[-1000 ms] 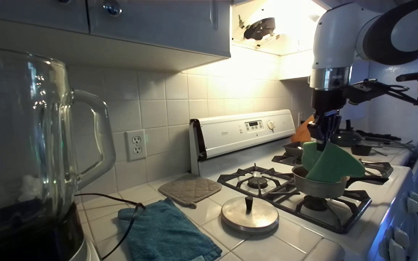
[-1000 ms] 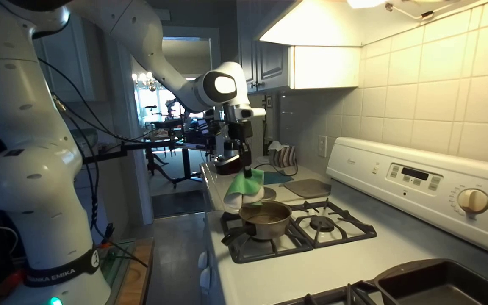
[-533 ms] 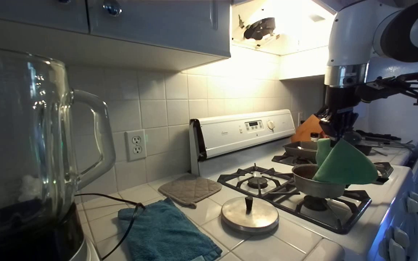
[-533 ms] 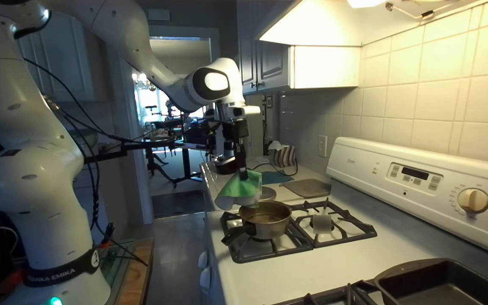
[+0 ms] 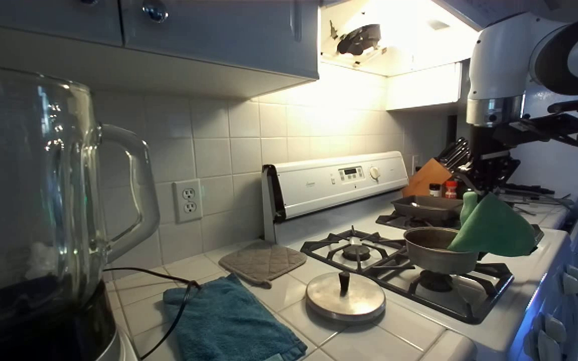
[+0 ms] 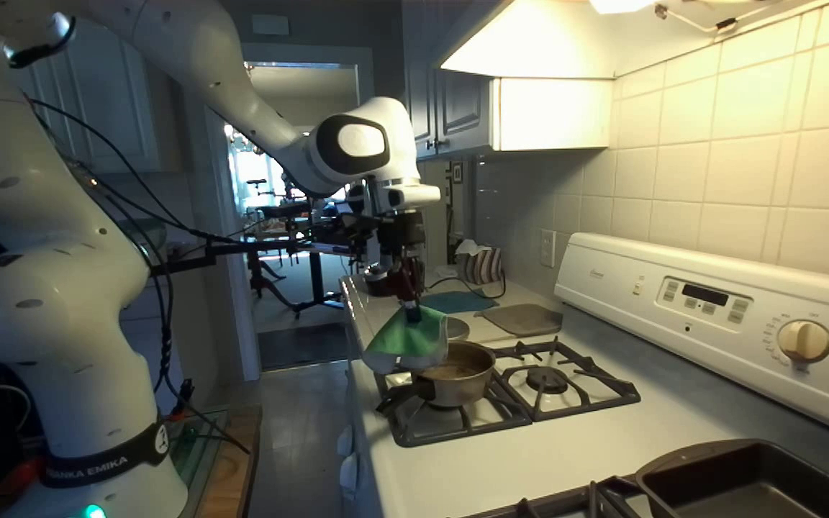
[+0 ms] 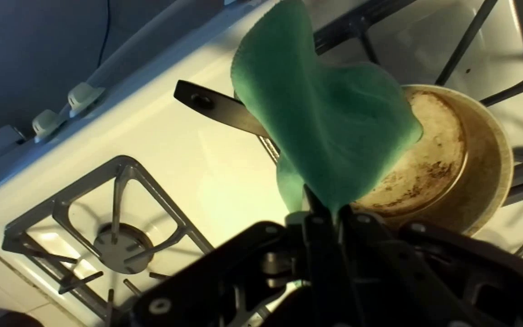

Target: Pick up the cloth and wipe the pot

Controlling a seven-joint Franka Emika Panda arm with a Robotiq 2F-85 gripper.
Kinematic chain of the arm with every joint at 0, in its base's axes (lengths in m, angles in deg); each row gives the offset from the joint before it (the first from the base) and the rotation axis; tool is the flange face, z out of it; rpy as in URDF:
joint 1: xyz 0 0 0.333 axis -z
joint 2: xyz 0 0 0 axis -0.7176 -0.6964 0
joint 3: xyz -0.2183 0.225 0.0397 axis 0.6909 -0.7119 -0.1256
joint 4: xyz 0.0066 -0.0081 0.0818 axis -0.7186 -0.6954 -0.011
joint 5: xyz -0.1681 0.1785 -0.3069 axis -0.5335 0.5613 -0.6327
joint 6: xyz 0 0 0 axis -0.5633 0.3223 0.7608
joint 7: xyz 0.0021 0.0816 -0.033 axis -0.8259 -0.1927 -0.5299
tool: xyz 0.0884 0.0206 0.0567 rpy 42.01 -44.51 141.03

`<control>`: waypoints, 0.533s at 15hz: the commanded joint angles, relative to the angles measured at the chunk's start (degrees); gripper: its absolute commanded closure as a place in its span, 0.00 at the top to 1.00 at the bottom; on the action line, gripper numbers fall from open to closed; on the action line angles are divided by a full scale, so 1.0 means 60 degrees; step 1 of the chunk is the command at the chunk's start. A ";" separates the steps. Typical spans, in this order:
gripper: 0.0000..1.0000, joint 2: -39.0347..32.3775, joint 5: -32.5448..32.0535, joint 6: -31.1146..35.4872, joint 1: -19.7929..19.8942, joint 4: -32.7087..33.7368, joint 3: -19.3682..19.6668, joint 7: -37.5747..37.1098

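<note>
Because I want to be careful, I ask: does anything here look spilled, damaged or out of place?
The pan stands out: its inside bottom shows dark brown patches in the wrist view, possibly scorched or dirty.

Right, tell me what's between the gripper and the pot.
The green cloth, pinched in the gripper, hangs there; the wrist view shows it overlapping part of the pot. Whether cloth and pot touch is unclear.

Your forearm (image 6: 220,83) slopes down to a bent wrist (image 6: 357,140). Below it, your hand (image 7: 333,211) points downward, its fingers (image 7: 319,236) pinched together.
</note>
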 commanded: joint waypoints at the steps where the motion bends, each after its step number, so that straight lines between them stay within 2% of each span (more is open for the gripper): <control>1: 0.01 0.0262 -0.0217 0.0333 0.0337 -0.0352 -0.0020 -0.0718; 8: 0.01 0.0178 -0.0364 0.1116 0.0792 -0.0494 0.0093 -0.1730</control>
